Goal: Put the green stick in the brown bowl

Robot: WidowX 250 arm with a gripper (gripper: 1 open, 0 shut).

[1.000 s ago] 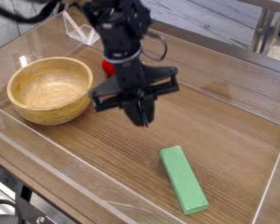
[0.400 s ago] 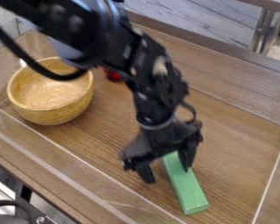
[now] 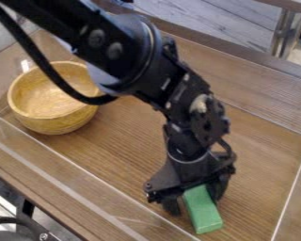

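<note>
The green stick (image 3: 202, 213) lies flat on the wooden table near the front right; only its near end shows, the rest hidden behind my gripper. My gripper (image 3: 188, 189) points down over the stick's far part, open, its black fingers (image 3: 162, 192) standing either side of the stick. Whether they touch it I cannot tell. The brown bowl (image 3: 53, 96) sits upright at the left, empty, well apart from the gripper.
The black arm (image 3: 121, 56) sweeps from the top left across the middle of the view. A clear plastic wall (image 3: 78, 184) runs along the table's front and left edges. Bare wood (image 3: 266, 141) lies to the right of the arm.
The gripper has opened wide, travelled from the middle of the table near the bowl toward the front right, and sunk down over the green stick. The stick and bowl have not moved.
</note>
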